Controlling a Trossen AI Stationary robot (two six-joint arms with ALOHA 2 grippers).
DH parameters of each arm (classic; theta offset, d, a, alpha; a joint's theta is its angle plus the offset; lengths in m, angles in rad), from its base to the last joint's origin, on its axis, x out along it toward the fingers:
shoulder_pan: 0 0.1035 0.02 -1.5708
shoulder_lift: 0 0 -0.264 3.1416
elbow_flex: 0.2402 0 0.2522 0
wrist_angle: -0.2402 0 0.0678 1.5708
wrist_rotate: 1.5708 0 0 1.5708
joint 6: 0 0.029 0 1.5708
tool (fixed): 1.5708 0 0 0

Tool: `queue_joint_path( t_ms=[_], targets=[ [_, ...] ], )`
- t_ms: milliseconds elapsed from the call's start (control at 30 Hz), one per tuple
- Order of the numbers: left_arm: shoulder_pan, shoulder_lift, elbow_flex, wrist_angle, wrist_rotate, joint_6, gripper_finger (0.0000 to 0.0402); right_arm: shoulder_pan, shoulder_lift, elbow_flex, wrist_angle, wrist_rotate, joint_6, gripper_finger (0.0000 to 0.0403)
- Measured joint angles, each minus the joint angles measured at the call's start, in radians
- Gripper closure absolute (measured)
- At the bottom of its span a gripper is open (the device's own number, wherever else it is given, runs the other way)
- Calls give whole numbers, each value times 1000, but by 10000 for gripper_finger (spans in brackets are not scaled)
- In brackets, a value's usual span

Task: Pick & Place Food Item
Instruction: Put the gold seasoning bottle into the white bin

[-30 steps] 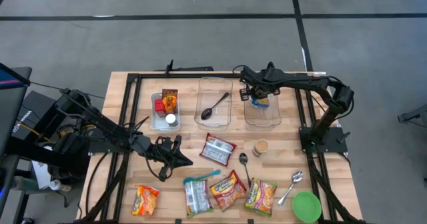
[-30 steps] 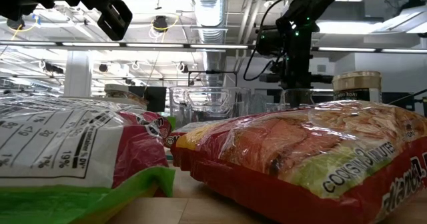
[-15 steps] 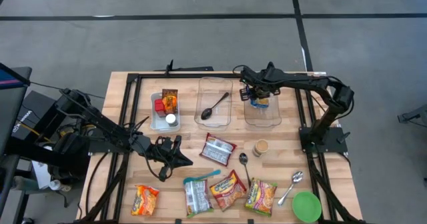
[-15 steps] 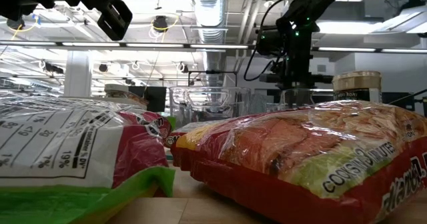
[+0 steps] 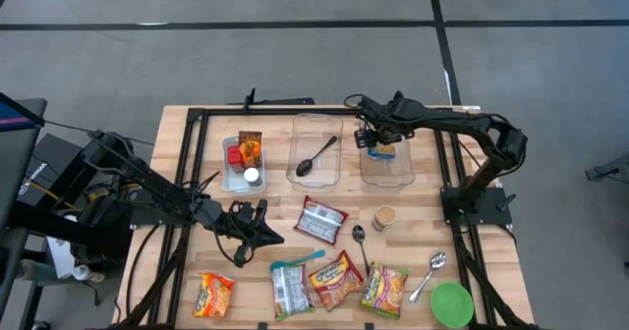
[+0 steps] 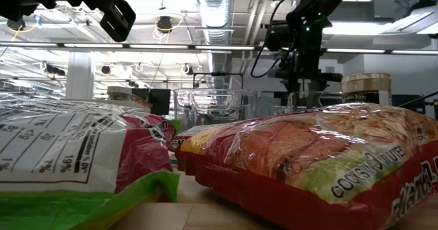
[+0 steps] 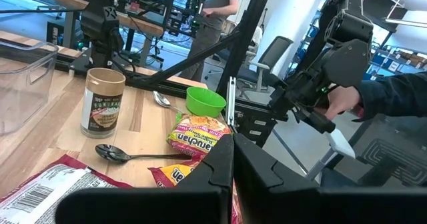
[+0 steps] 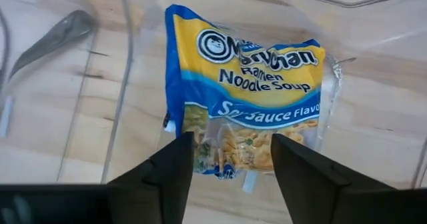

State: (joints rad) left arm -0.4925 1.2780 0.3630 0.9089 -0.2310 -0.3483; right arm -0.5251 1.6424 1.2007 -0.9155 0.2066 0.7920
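The right gripper [image 5: 378,141] hangs toward twelve o'clock from the table's centre, pointing straight down, fingers [image 8: 170,177] parted and holding nothing. The left gripper [image 5: 257,224] is held well above the table toward seven o'clock, fingers pressed together.

Three bins are set along the far side | ramen packet [image 5: 384,151] is laid in the right bin [image 5: 386,173] | spoon [image 5: 315,157] in the middle bin [image 5: 316,177] | jar [image 5: 383,217] is placed before the right bin | bowl [image 5: 450,302] at the near right corner
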Motion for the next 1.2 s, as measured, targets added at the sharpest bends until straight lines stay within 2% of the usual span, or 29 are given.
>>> queue_joint_path(
  t_ms=[267, 467, 633, 767, 967, 1200],
  targets=[
    [0, 0, 0, 0, 0, 0, 402, 0, -89, 0, -14, -1, -34, 187],
    [0, 0, 0, 0, 0, 0, 402, 4, -224, 0, -19, -1, -44, 198],
    [0, 0, 0, 0, 0, 0, 402, 56, -358, 0, -19, -1, -43, 212],
    [0, 0, 0, 0, 0, 0, 402, 130, -460, 0, -19, -9, -28, 224],
    [0, 0, 0, 0, 0, 0, 402, 283, -583, 0, -19, -59, 99, 238],
    [0, 0, 0, 0, 0, 0, 402, 509, -633, 0, -19, -70, 273, 247]
  ],
)
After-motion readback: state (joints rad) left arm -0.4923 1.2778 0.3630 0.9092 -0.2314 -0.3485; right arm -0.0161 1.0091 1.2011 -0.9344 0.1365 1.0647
